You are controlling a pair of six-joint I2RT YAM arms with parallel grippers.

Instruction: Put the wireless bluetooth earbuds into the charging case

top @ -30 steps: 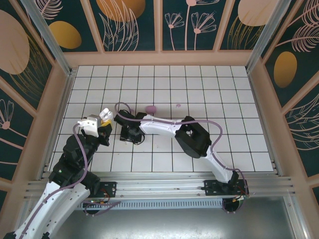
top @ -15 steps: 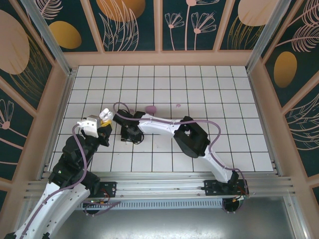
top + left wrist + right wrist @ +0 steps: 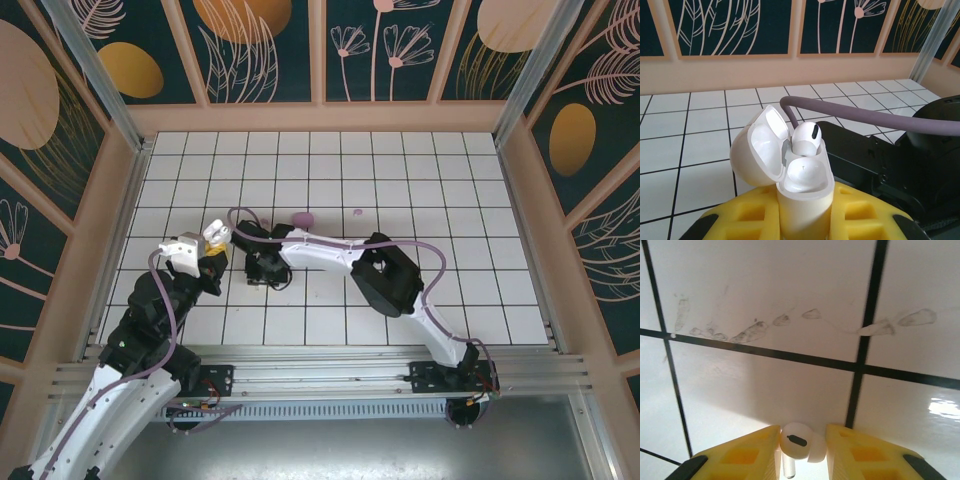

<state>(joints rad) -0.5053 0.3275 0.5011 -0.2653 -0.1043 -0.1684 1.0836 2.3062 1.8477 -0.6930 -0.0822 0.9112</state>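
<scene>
Tabletop of white glossy tiles, black grout, grey smudges. In the left claw: gripped tight a small white glossy plastic charging case, kept upright, rounded lid hinged open to the left, with 1 white rounded plastic earbud seated in the far socket. At the right claw: hung low over the tiles, closed on a 2nd white earbud, with yellow pads against both its sides.

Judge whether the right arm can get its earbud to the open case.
Probably yes: the left fingers hold the case lid-open, one slot apparently free; the right fingers, gripping the earbud, sit well below it, low over the tiles.
</scene>
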